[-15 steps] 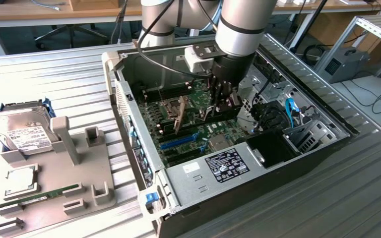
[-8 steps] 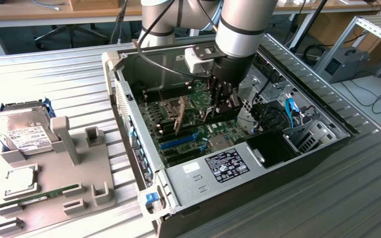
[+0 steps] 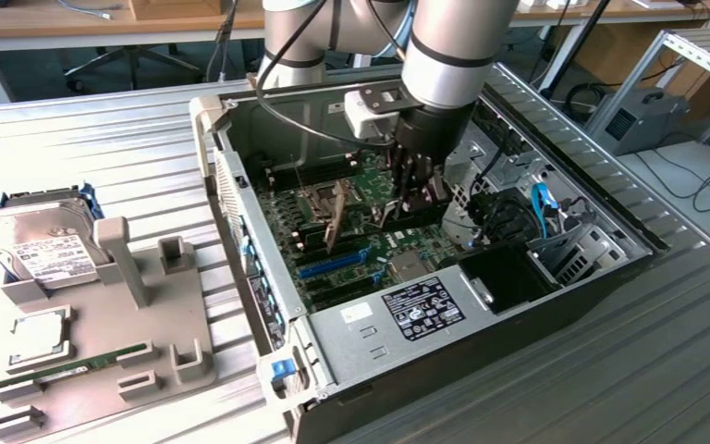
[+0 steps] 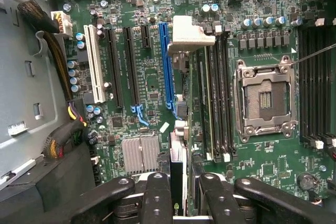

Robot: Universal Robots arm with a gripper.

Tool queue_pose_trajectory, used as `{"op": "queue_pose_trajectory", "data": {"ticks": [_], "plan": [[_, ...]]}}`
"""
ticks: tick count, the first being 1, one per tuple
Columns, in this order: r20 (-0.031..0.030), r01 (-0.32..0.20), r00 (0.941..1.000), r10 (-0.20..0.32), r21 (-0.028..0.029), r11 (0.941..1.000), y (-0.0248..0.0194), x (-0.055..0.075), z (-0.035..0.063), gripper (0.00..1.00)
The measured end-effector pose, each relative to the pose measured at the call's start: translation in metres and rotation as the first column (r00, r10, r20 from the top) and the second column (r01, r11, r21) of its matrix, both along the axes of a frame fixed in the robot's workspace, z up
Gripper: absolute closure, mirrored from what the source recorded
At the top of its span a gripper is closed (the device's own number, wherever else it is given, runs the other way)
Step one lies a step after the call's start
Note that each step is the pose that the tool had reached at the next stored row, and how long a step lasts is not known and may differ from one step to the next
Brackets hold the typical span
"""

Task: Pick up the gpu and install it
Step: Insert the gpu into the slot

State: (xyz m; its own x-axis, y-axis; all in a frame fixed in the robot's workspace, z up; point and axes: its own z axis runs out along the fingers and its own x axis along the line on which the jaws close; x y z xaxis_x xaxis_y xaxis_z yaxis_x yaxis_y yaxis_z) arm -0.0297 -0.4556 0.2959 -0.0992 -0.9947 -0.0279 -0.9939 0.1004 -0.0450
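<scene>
Claw (image 3: 414, 205), lowered inside the open computer case (image 3: 602, 268), grasping the gpu (image 3: 386, 220) edge-on between its fingers (image 4: 158, 198). Held upright, the gpu hangs over the motherboard (image 4: 152, 98), near the blue expansion slot (image 4: 166, 64) and beside the empty processor socket (image 4: 265, 98). Outside the case, toward the exterior view's left, a grey holder tray (image 3: 145, 342) on the ribbed table (image 3: 121, 157) carries a hard drive (image 3: 37, 245) and a green memory stick (image 3: 74, 364).
</scene>
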Motion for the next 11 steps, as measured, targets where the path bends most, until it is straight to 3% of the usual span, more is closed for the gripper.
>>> {"op": "queue_pose_trajectory", "data": {"ticks": [11], "plan": [[0.0,0.0,1.0,0.0,0.0,1.0,-0.0021,-0.0003,-0.0013,0.74]]}}
